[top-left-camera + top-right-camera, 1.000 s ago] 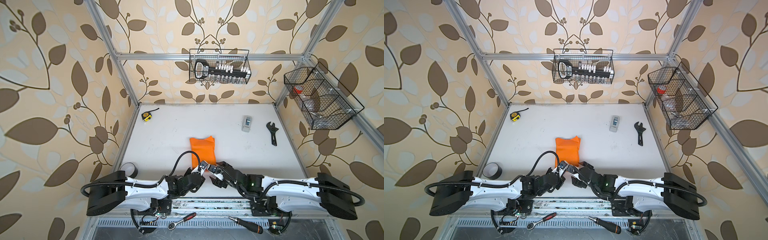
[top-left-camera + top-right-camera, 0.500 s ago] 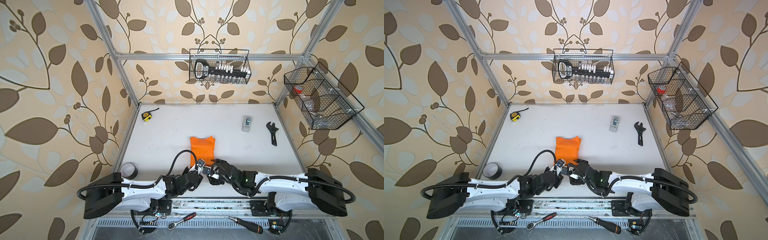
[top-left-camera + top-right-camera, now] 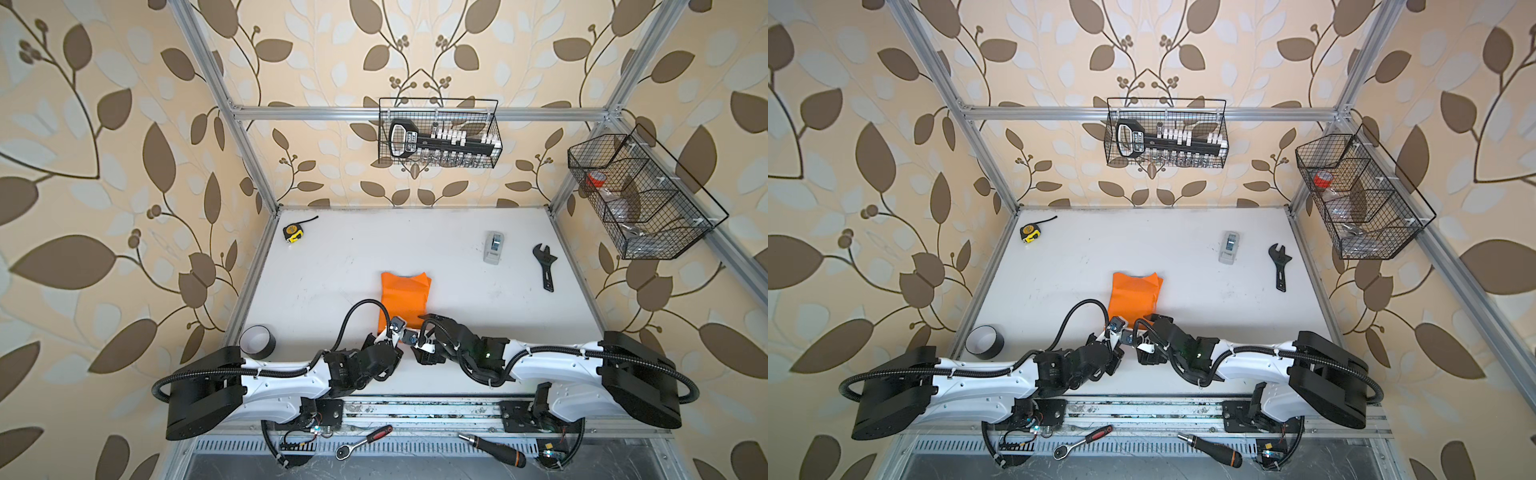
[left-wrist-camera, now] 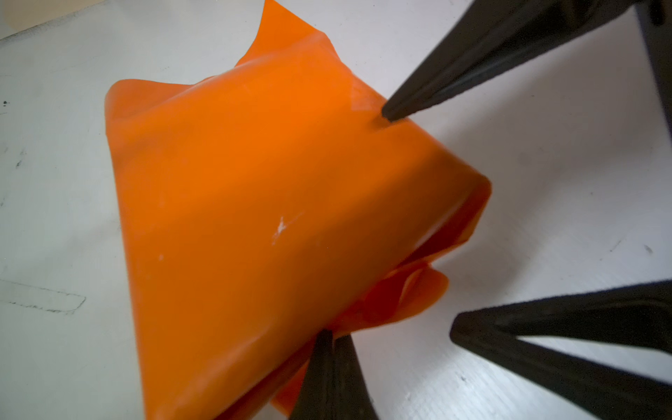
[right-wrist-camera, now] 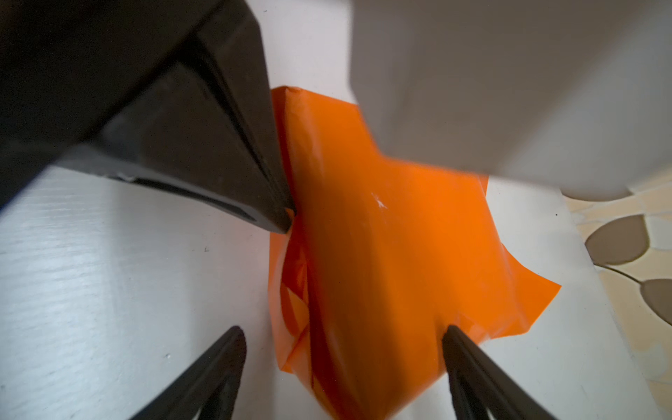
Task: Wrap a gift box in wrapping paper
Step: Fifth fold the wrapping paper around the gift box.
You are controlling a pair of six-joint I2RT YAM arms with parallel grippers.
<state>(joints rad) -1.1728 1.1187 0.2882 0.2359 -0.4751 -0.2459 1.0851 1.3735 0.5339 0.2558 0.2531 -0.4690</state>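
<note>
The orange wrapping paper (image 3: 405, 297) (image 3: 1136, 295) lies folded into a bundle in the middle of the white table. The gift box is hidden; only paper shows. My left gripper (image 4: 329, 336) is shut, and its joined tips press against the loose folds at the bundle's near end. My right gripper (image 5: 342, 332) is open and straddles that same end. One of its fingertips (image 5: 451, 332) touches the paper (image 5: 382, 254). The other fingertip (image 5: 236, 332) hovers over bare table beside it. In the left wrist view the right gripper's far fingertip (image 4: 387, 114) rests on the paper's (image 4: 254, 200) top.
A grey tape dispenser (image 3: 493, 247) and a black wrench (image 3: 546, 268) lie at the back right. A tape measure (image 3: 293, 232) sits back left and a tape roll (image 3: 257, 340) near left. Wire baskets (image 3: 438, 133) (image 3: 636, 195) hang on the walls. A ratchet (image 3: 365, 440) and a screwdriver (image 3: 492, 448) lie on the front rail.
The right arm has swung left, closer in on the bundle's near end, with its jaws still wide. The left gripper stays shut at the paper and has shifted only slightly.
</note>
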